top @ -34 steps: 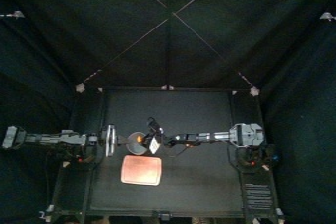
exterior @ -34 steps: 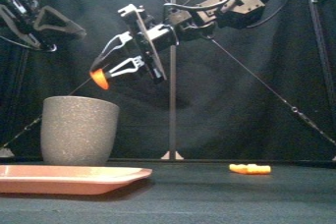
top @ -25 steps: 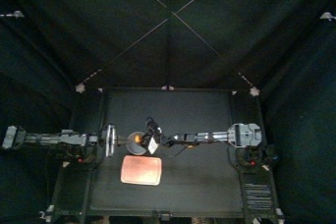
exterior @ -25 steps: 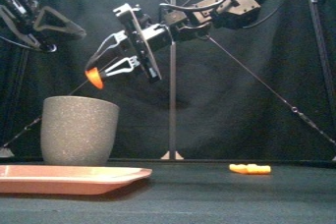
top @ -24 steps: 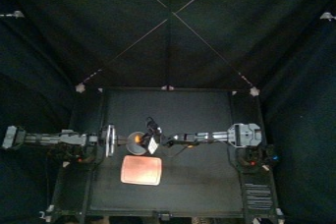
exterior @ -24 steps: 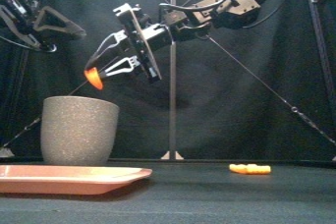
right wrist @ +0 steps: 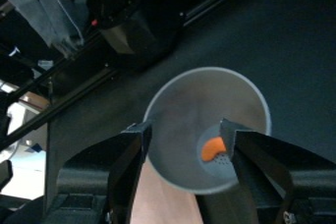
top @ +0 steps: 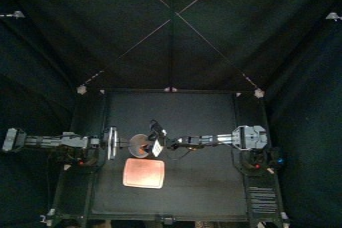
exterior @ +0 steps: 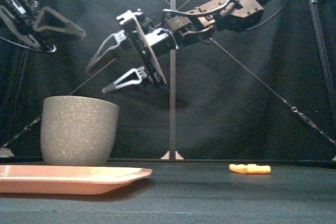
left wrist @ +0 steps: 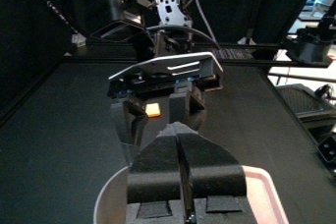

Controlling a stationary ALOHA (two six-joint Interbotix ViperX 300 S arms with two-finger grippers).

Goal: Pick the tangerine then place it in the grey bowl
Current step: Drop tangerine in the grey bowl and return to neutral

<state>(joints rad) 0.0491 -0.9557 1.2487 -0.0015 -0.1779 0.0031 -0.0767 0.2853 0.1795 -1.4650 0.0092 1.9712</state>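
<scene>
Hanging just above the grey cup [exterior: 81, 130], the right gripper [exterior: 105, 77] has its jaws spread wide with nothing between them. Straight below it, the tangerine [right wrist: 211, 148] lies inside the cup, seen down between the two jaws. The pink tray [exterior: 66, 177] lies lower still, in front of the cup. Beside the right gripper, at about the same height, the left gripper [left wrist: 184, 165] has its jaws pressed together, empty. A small orange piece [exterior: 250, 169] lies on the table, well apart.

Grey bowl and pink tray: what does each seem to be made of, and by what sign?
The grey bowl looks like matte speckled stone or ceramic, possibly plastic: fine flecks, no shine. The pink tray looks like smooth plastic: even colour, rounded rim.
</scene>
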